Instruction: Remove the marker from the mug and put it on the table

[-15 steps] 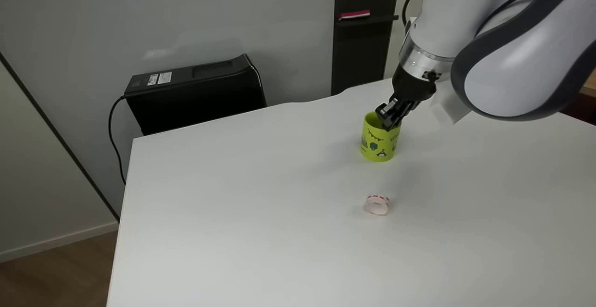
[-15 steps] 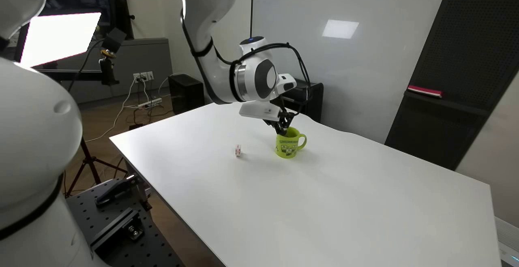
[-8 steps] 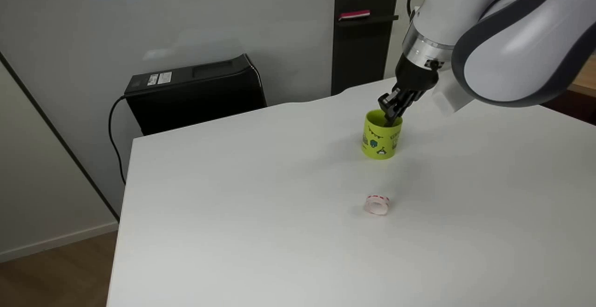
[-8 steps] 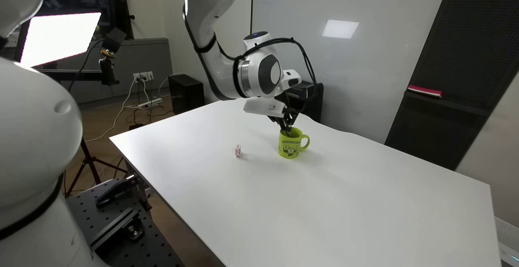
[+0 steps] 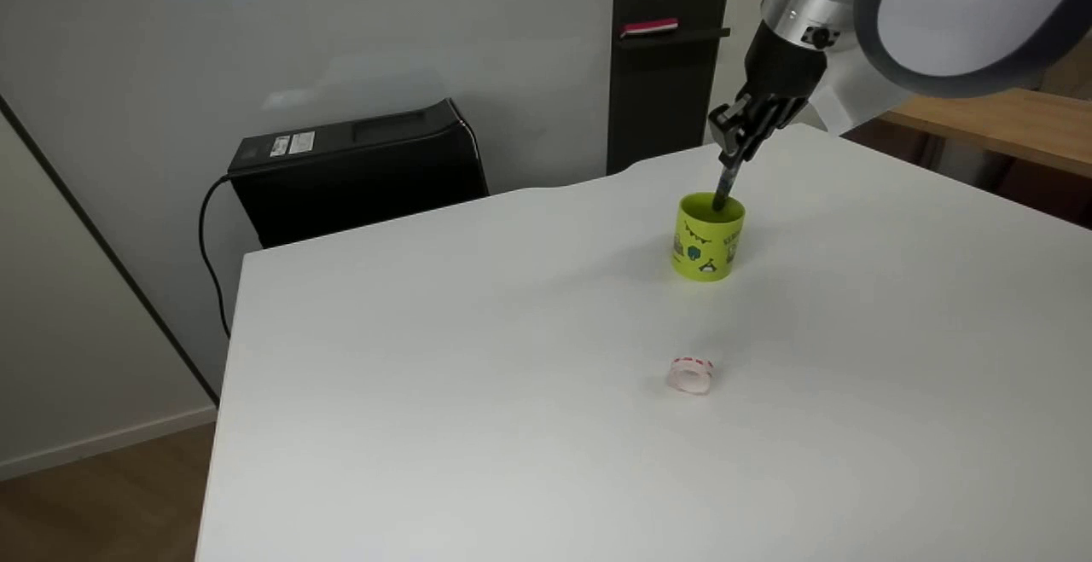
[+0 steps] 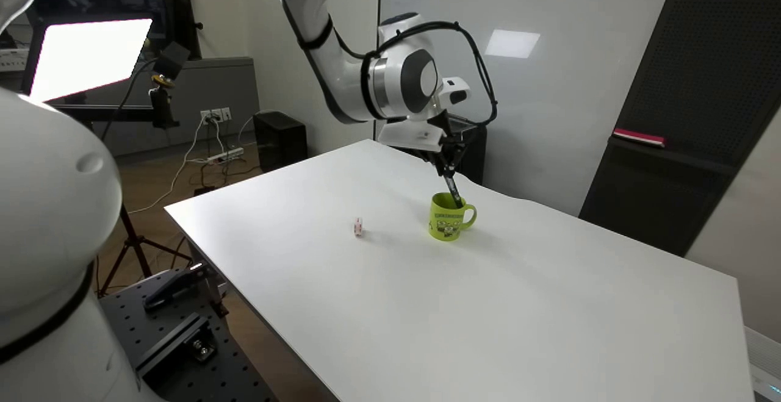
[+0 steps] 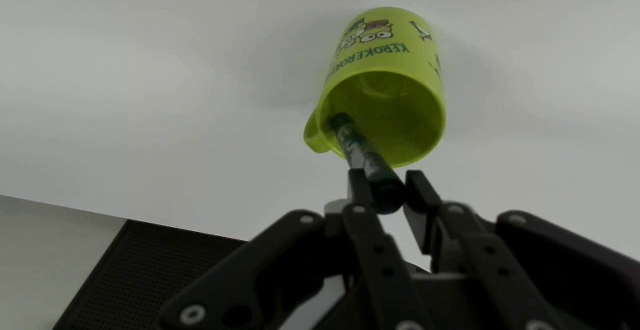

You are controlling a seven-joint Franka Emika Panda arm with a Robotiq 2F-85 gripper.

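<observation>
The lime-green mug (image 5: pixel 705 246) stands upright on the white table (image 5: pixel 469 374) in both exterior views (image 6: pixel 447 222). The wrist view shows its open mouth and patterned side (image 7: pixel 382 57). The dark green-black marker (image 5: pixel 725 187) is tilted, and its lower end is inside the mug's mouth, close to the handle side in the wrist view (image 7: pixel 356 147). My gripper (image 7: pixel 385 185) is shut on the marker's upper end, above the mug's rim. The gripper also shows in both exterior views (image 5: pixel 732 155) (image 6: pixel 447 172). The fingers do not touch the mug.
A small pale tape-like ring (image 5: pixel 690 375) lies on the table near the mug, also in an exterior view (image 6: pixel 358 227). A black box (image 5: pixel 358 170) stands beyond the table's edge. A light wooden table (image 5: pixel 1007 131) is behind the arm.
My gripper has risen out of the mug's mouth, drawing the marker partly up with it. The mug has slid slightly to the right in both exterior views.
</observation>
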